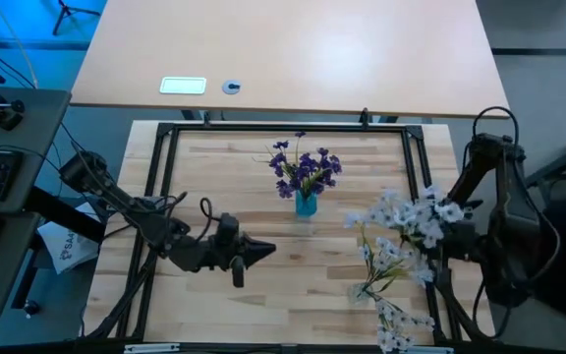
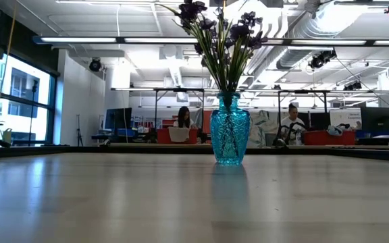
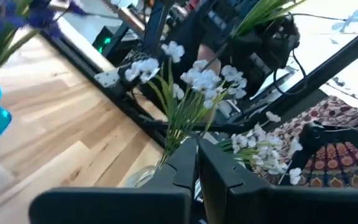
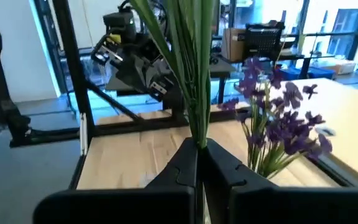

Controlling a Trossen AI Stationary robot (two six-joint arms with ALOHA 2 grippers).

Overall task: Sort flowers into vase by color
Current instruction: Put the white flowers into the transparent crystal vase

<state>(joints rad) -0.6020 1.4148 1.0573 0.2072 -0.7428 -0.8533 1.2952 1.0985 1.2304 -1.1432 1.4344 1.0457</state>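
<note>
Dark, the left gripper (image 1: 263, 250) hovers at eight o'clock, fingers pressed together and empty. Purple flowers (image 1: 305, 169) stand in the blue vase (image 1: 306, 204) near centre. At three o'clock, the right gripper (image 4: 199, 163) pinches white flowers (image 1: 411, 216).

Purple flowers (image 1: 306, 167) stand upright in the blue vase (image 1: 306, 204); white flowers (image 1: 413, 218) lie well right of it.

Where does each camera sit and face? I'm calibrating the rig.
High: overhead, straight down; both arms, left end effector.
Low: table level, facing the room; no arm.
Left wrist: over shut fingers toward white flowers.
Right wrist: right end effector pinching green stems.
All four share the purple flowers.
</note>
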